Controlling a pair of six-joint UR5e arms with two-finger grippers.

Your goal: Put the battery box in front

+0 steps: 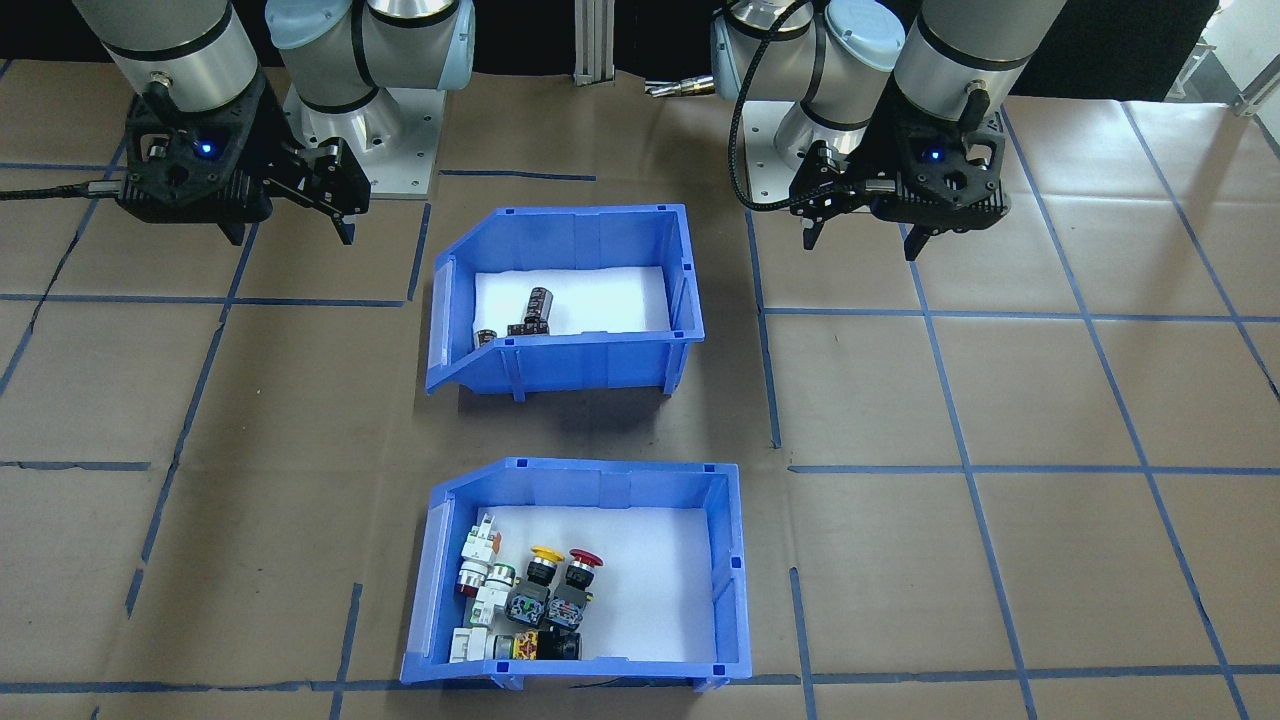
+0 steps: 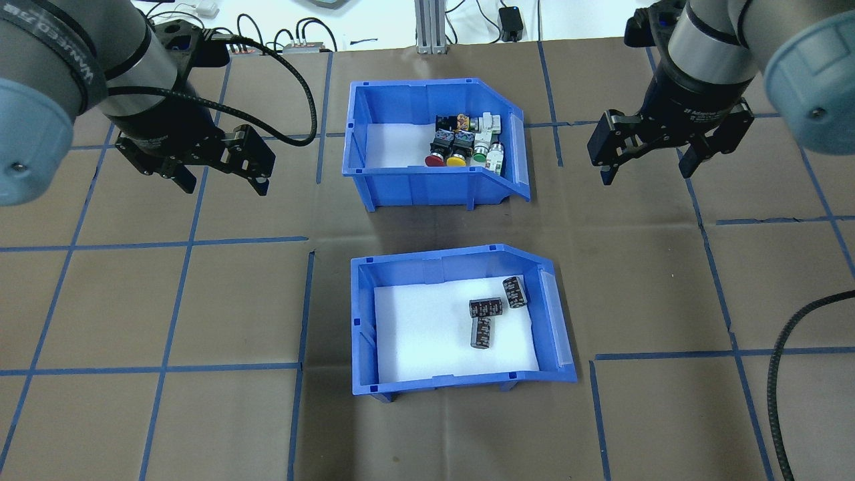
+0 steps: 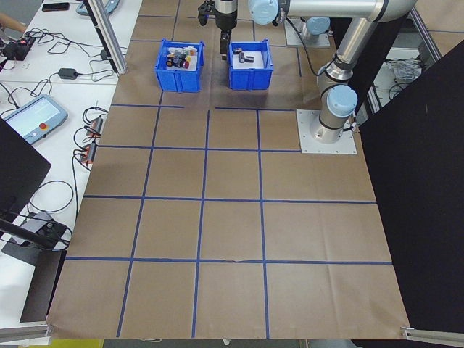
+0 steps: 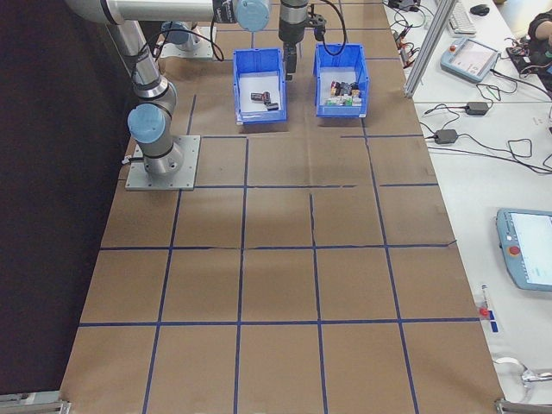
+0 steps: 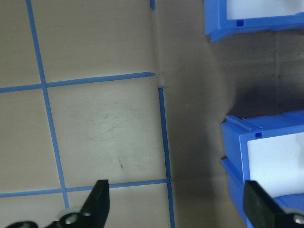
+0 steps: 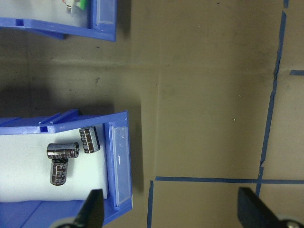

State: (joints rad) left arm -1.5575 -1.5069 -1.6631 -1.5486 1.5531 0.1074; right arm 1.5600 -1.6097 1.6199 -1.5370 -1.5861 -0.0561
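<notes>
The battery box (image 2: 361, 321) is a blue bin with a white liner, and three black cylinders (image 2: 485, 308) lie in it. It stands mid-table on the side nearer the robot's base, also in the front-facing view (image 1: 560, 366). My left gripper (image 2: 224, 187) hangs open and empty to the box's left and farther out, apart from it. My right gripper (image 2: 646, 174) hangs open and empty to its right. The right wrist view shows the box's sloped end (image 6: 118, 161) and the cylinders (image 6: 62, 151) beside the right gripper (image 6: 172, 209). The left wrist view shows a corner of the box (image 5: 237, 152).
A second blue bin (image 2: 434, 194) holding red- and yellow-capped push-button switches (image 2: 446, 159) stands just beyond the battery box, a narrow gap between them. Blue tape lines grid the brown table cover. A black cable (image 2: 778, 374) loops at the right edge. An aluminium post (image 2: 431, 27) stands at the far edge.
</notes>
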